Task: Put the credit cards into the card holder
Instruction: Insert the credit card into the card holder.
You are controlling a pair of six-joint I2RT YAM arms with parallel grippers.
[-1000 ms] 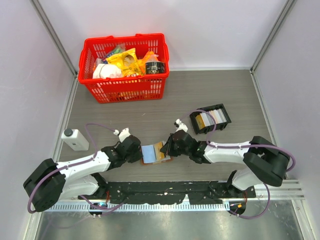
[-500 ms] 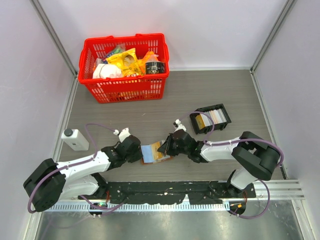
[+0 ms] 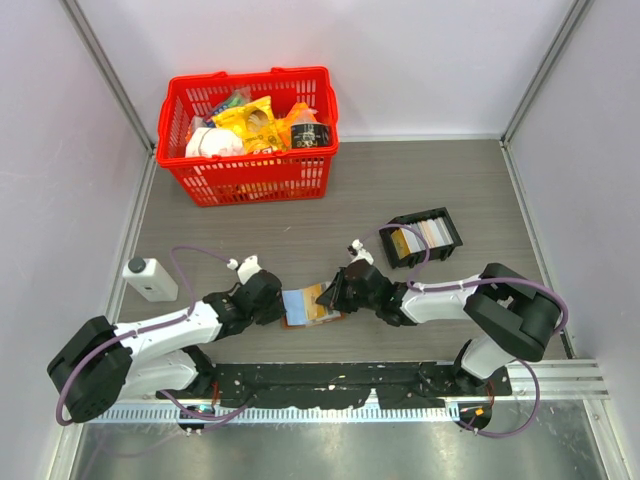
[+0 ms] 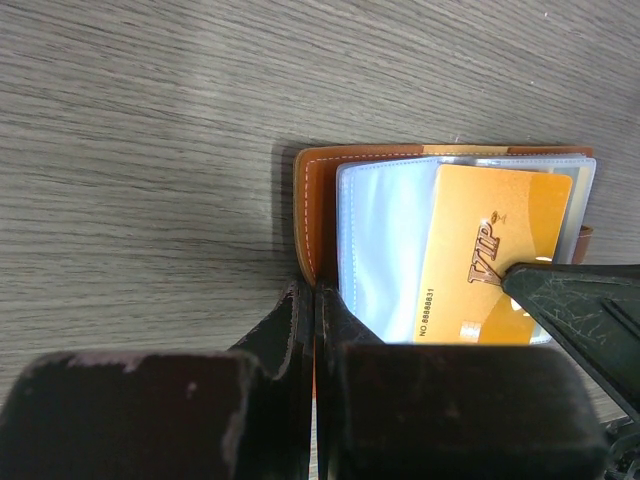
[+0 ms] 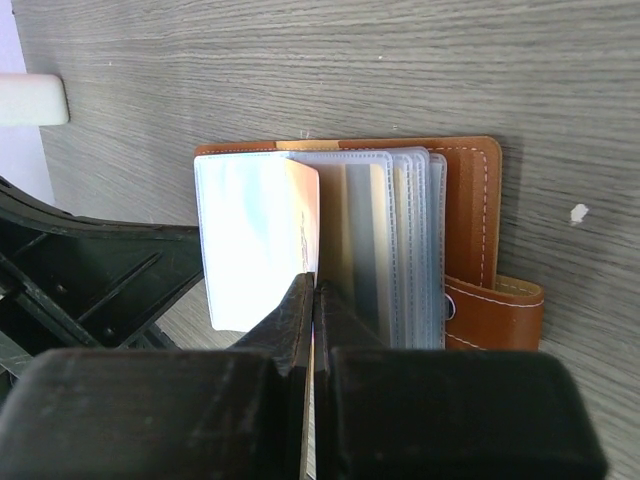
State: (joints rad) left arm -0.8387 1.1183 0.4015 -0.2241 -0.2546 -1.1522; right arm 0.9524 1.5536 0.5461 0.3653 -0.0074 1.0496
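Overhead: the open brown leather card holder (image 3: pixel 312 306) sits between both claws. Left wrist: left claw (image 4: pixel 313 300) pressed together on its corner, orange VIP credit card (image 4: pixel 492 258) just beyond. Right wrist: right claw (image 5: pixel 312 290) pinching the VIP card's edge.

bright even overhead light, soft shadows, sheen on plastic sleeves, blurred foreground fingers

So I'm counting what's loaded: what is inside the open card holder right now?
The card holder lies open, showing clear plastic sleeves. A gold VIP card sits partway in one sleeve. Whether deeper sleeves hold cards cannot be seen; the pages overlap and both hands cover the near edge.
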